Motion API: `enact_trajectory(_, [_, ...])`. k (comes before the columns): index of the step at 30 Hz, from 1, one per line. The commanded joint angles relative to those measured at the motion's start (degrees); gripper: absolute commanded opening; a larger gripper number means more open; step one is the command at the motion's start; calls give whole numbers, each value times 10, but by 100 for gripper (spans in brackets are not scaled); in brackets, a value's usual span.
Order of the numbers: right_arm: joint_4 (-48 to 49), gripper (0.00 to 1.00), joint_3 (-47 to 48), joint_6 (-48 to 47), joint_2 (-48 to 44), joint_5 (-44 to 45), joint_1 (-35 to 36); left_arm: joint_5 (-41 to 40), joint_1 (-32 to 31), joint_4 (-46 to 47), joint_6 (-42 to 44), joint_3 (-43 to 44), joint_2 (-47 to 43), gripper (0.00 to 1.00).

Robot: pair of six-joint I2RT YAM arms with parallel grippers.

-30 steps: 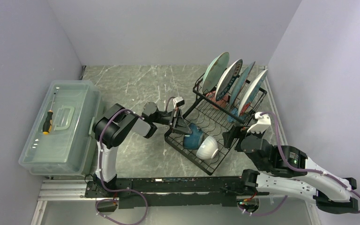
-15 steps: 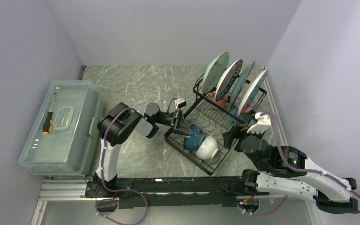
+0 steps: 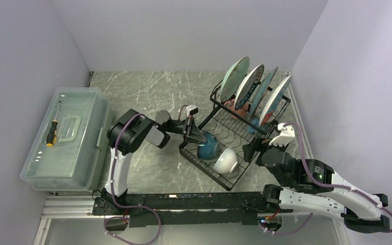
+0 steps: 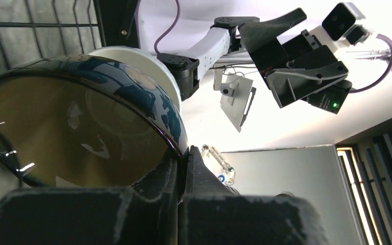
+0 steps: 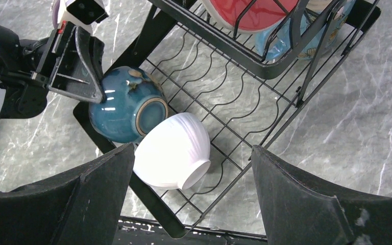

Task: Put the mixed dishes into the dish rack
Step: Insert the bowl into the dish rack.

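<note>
The black wire dish rack (image 3: 219, 176) stands at the right, with several plates upright in its slots, among them a mint-green one (image 3: 235, 77) and a white one with a lettered dark rim (image 3: 249, 84). A red plate (image 5: 245, 10) shows behind the wires. My left gripper (image 3: 195, 137) is shut on the rim of the brown bowl (image 3: 207, 146), blue outside and brown inside (image 4: 76, 132), tilted on its side in the lower tier (image 5: 235, 107). The white bowl (image 3: 225, 160) lies against it. My right gripper (image 5: 191, 150) is open and empty above the white bowl (image 5: 171, 150).
A clear plastic box (image 3: 64, 135) with a screwdriver (image 3: 52, 133) on its lid stands at the left. Grey walls close in the marbled table (image 3: 148, 92) at the back and on both sides. The rack's front corner lies close to the arm rail.
My left gripper has shifted the brown bowl slightly left and back within the lower tier, and its elbow has risen. The right arm has barely moved.
</note>
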Motion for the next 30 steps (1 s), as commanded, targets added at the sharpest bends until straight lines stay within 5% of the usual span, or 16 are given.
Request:
enact_trajectory(1, [11, 87, -7, 7, -5, 1, -1, 61, 14, 37, -23, -14, 12, 0])
enact_trajectory(6, [17, 87, -12, 8, -2, 4, -1, 80, 20, 36, -44, -1, 19, 0])
enact_trajectory(14, [22, 88, -15, 6, 2, 7, -1, 91, 20, 36, -58, 8, 21, 20])
enact_trajectory(30, [24, 88, -20, 11, -6, -2, -1, 87, 17, 24, -63, 16, -3, 34])
